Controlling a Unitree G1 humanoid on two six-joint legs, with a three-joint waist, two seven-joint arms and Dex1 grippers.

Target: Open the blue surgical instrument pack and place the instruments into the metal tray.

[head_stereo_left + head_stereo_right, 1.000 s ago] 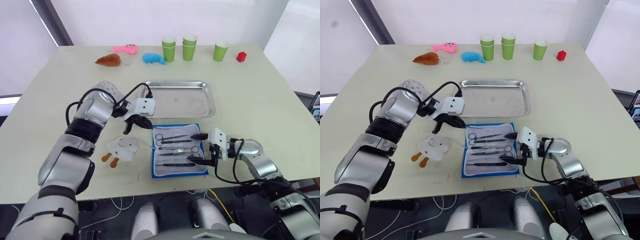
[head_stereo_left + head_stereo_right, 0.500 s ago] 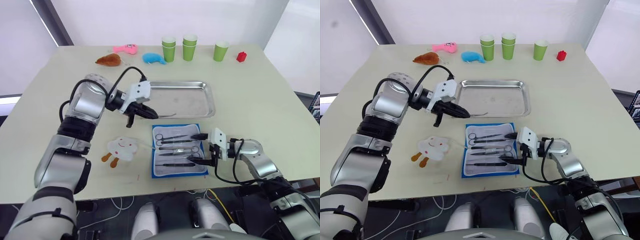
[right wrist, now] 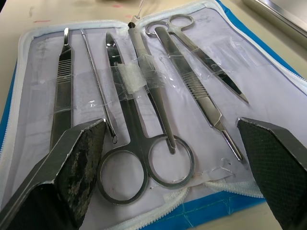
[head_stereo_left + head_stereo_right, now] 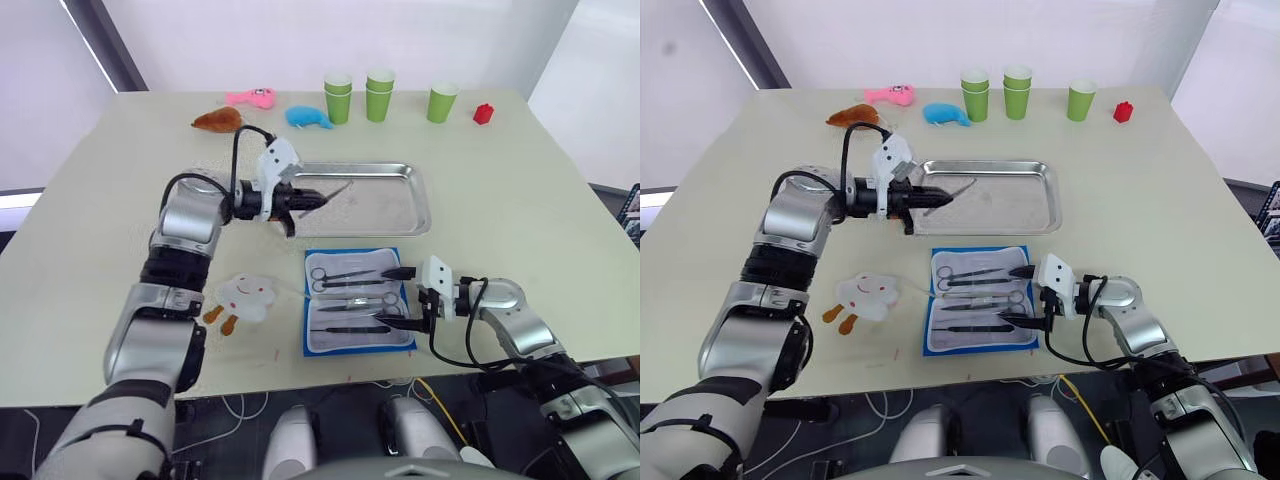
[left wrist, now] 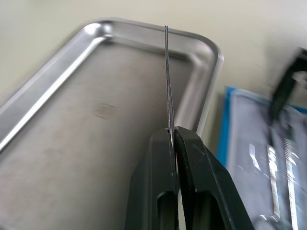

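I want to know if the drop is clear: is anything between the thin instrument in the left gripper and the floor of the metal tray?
Nothing visible is. The left gripper is shut on a thin instrument held above the metal tray, and the tray floor beneath it lies bare.

**Steel, cloth and matt black**

The metal tray (image 4: 375, 198) is polished steel, its floor brushed and faintly scuffed, its rolled rim bright. The blue surgical instrument pack (image 3: 158, 81) is woven cloth with a pale padded lining and clear glossy plastic straps. The instruments (image 3: 139, 115) are smooth shiny metal, some handles ribbed. The left tool (image 5: 173, 139) has smooth matt black fingers, probably plastic; the right tool (image 3: 177, 158) has rough, textured pads. The desk (image 4: 520, 200) is matt cream.
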